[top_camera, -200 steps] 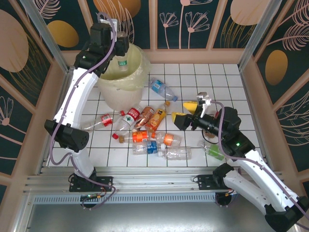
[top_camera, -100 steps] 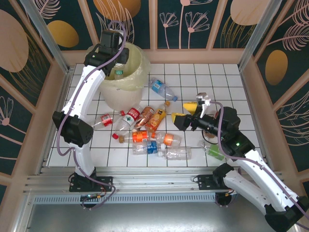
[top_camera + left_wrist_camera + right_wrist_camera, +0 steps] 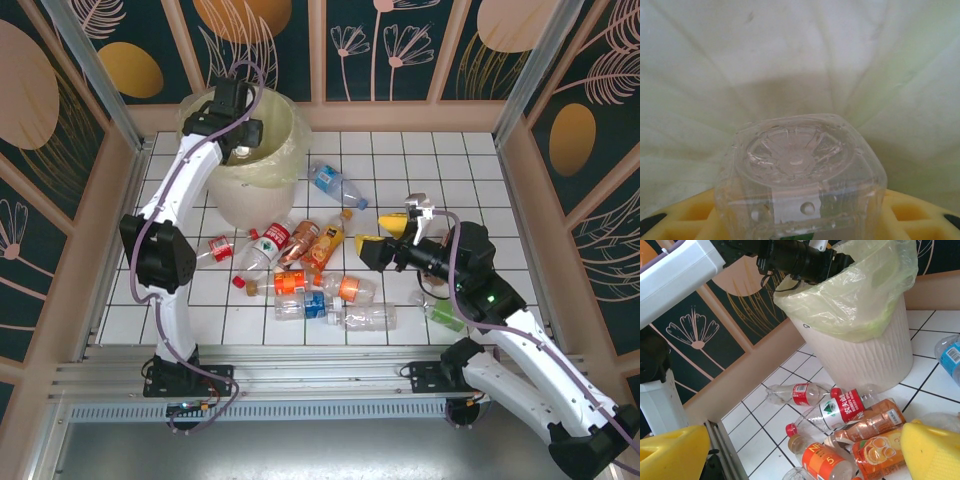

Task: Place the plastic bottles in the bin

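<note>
Gripping clear plastic bottle (image 3: 800, 170) in left tool (image 3: 240, 146) inside cream-white lined bin (image 3: 262, 192).
Holding right tool (image 3: 383, 231) wide, empty; label unreadable.

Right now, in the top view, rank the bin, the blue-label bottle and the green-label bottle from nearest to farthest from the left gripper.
1. The bin, far left, right below the left gripper.
2. The blue-label bottle, right of the bin.
3. The green-label bottle, near right.

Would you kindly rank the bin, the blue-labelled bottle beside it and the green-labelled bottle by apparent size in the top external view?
1. bin, by far the largest.
2. blue-labelled bottle.
3. green-labelled bottle, seemingly smaller, but the right arm hides part of it, so the two may match.
</note>
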Robot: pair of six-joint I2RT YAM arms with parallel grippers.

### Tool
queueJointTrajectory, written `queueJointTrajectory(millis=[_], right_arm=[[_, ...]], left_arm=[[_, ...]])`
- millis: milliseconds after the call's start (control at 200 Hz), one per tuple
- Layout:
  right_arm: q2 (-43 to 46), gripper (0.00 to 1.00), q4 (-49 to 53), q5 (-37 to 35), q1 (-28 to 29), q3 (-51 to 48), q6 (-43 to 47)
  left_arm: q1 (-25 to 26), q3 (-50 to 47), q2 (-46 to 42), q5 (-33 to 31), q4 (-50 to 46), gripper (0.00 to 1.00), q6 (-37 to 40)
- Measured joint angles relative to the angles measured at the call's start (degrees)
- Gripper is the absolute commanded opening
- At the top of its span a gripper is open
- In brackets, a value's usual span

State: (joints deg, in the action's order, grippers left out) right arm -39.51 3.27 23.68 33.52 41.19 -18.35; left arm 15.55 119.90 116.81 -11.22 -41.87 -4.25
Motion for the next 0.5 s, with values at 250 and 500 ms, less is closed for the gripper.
queueJointTrajectory(millis=[250,500], right_arm=[[0.07,0.98,0.07,-0.02,0.00,-0.57,-0.02],[0.11,0.98,1.42,-0.52,0.00,-0.72,0.00]], left_arm=[[-1.31,-1.86,1.31,-0.20,-0.44,0.60,-0.04],[-1.31,-2.16,1.84,-0.20,-0.87,0.79,-0.81]])
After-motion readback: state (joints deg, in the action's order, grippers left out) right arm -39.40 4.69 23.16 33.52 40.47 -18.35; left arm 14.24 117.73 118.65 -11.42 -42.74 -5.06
